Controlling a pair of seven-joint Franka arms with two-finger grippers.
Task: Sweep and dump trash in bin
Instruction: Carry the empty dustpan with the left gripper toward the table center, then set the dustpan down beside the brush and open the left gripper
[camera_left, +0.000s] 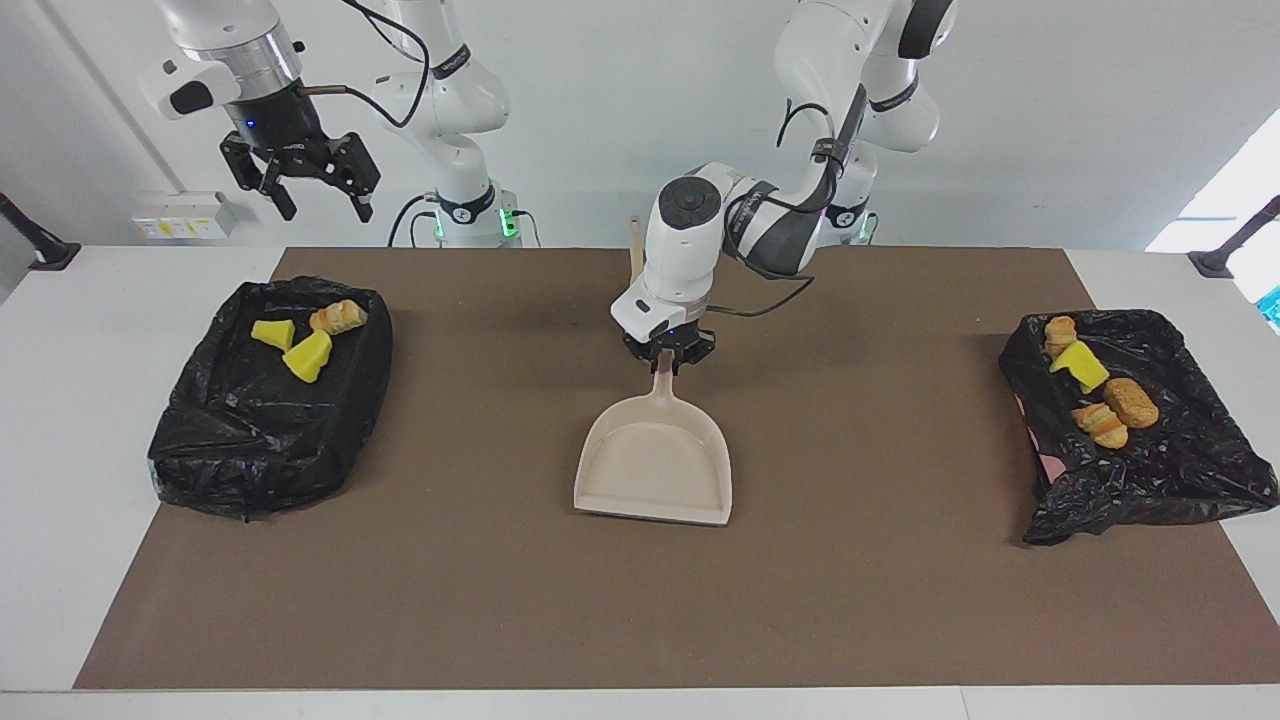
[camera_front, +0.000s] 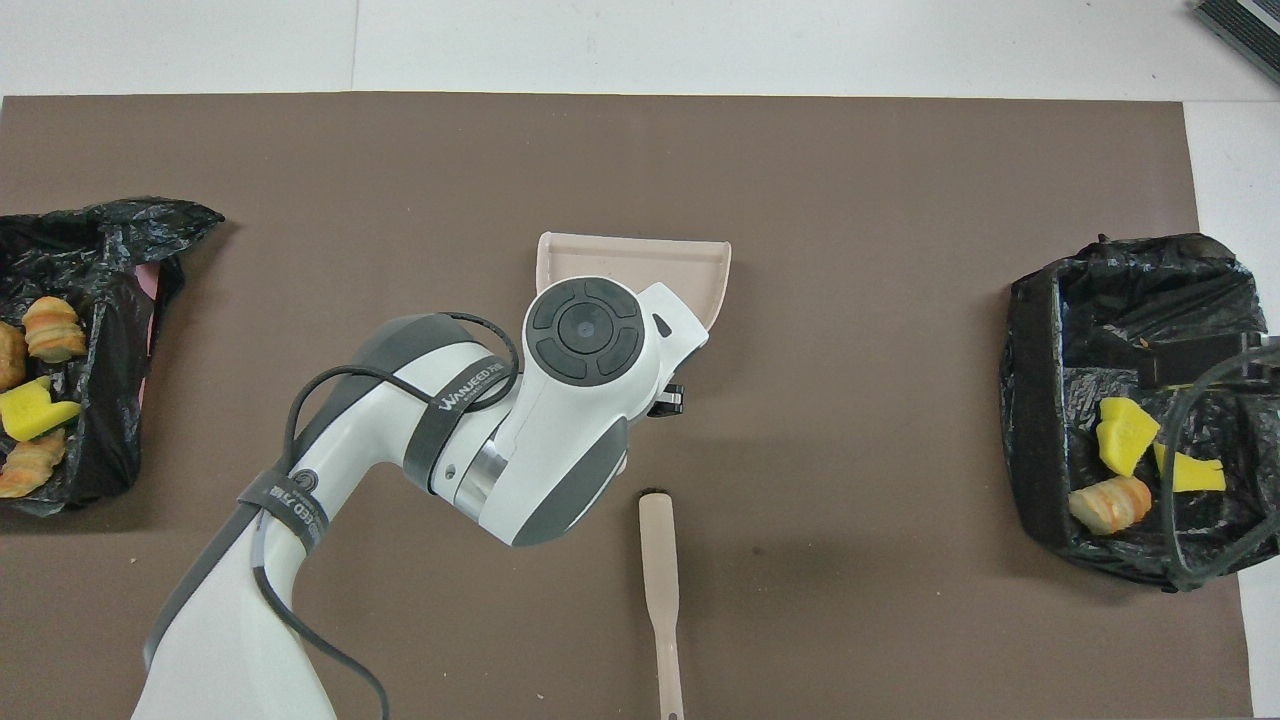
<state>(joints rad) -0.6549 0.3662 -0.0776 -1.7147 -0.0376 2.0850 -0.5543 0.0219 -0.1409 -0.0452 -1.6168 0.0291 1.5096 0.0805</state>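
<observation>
My left gripper is clamped on the handle of the stiff, light dustpan below it; right gripper hangs open over a bin already holding trash, light, soft, pinchable across its middle.

Bright, even light — soft shadows, sharp.

Brown mat covers the white table; beige dustpan is held low over mid-mat, hand brush nearer the robots, its bristles toward the dustpan.
</observation>
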